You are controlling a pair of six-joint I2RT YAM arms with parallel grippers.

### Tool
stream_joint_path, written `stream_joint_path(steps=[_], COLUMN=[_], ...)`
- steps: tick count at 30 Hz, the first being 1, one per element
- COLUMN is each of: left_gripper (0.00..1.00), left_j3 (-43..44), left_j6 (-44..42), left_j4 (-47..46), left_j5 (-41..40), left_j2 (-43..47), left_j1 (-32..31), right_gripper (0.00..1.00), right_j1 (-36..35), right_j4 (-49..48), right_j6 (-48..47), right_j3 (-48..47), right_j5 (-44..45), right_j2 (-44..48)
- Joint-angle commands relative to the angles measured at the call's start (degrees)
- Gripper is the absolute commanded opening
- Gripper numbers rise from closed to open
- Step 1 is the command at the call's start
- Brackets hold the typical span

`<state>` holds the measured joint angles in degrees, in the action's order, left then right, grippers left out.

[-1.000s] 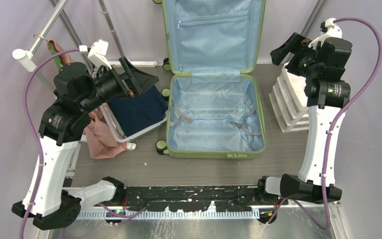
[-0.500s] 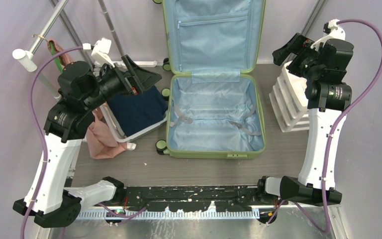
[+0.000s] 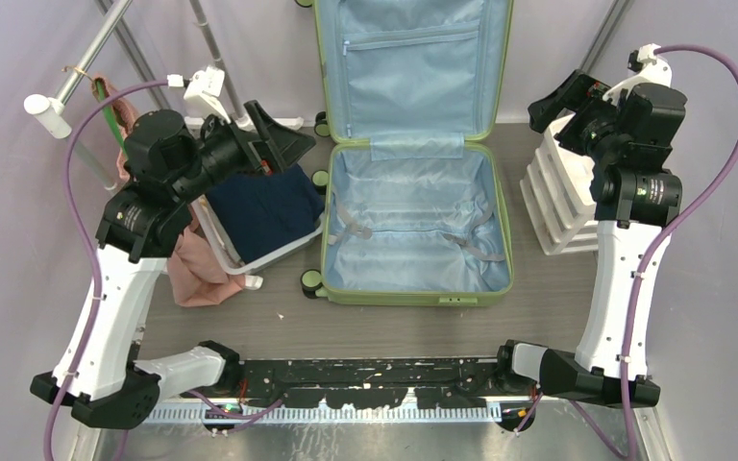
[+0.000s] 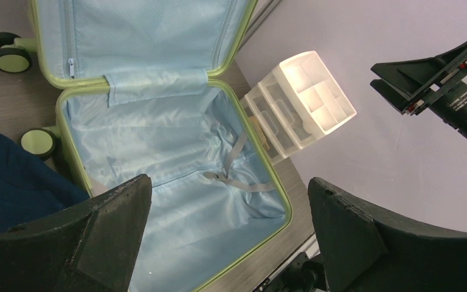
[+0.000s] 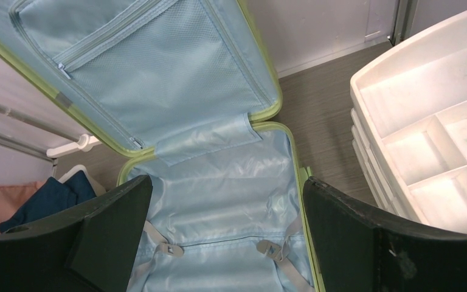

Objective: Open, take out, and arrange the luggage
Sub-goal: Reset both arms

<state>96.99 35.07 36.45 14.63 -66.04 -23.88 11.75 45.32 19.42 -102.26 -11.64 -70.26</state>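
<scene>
The light-green luggage lies open in the middle of the table, its lid propped upright against the back wall. Only the pale blue lining shows in its base, with loose grey straps and nothing else inside. The lid carries a zip pocket. My left gripper hangs open in the air left of the luggage, above the basket, with nothing between its fingers. My right gripper hovers open and empty over the drawer unit, looking down at the luggage hinge.
A white mesh basket left of the luggage holds navy clothing, and a pink cloth lies beside it. A white drawer unit stands on the right. A metal rack bar crosses the back left corner.
The left arm has swung slightly right and toward the back. The right gripper has drifted a little right. Both stay open and the luggage has not moved.
</scene>
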Motion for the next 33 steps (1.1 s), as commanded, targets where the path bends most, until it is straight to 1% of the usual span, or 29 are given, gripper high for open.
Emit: stream_joint_path(steps=[1,5,8,14,21,33], left_gripper=[1.0,1.0,1.0,1.0,1.0,1.0], left_j3=[-4.1,-6.8,-6.8,-6.2,0.2,0.9], left_j6=[0.6,2.3,2.1,0.3,-7.2,-8.0], left_j4=[-7.4,-11.7,-11.9,-9.6,0.5,0.5], left_j5=[-0.3,-0.3,-0.3,-1.9,-7.0,-6.3], left_j2=[3.7,5.4,5.7,5.8,4.9,5.4], left_j1=[0.2,0.2,0.2,0.2,0.2,0.2], right_gripper=[1.0,1.0,1.0,1.0,1.0,1.0], right_j1=[0.2,0.2,0.2,0.2,0.1,0.2], right_j4=[-2.4,-3.4,-4.0,-4.2,-3.7,-4.3], right_j6=[-0.1,0.6,1.3,0.7,0.0,-1.3], right_j3=[-0.2,0.7,1.2,0.9,0.2,-1.8], right_j5=[-0.1,-0.5,-0.8,-0.8,1.0,4.0], right_j2=[1.3,1.4,1.4,1.5,1.3,0.9])
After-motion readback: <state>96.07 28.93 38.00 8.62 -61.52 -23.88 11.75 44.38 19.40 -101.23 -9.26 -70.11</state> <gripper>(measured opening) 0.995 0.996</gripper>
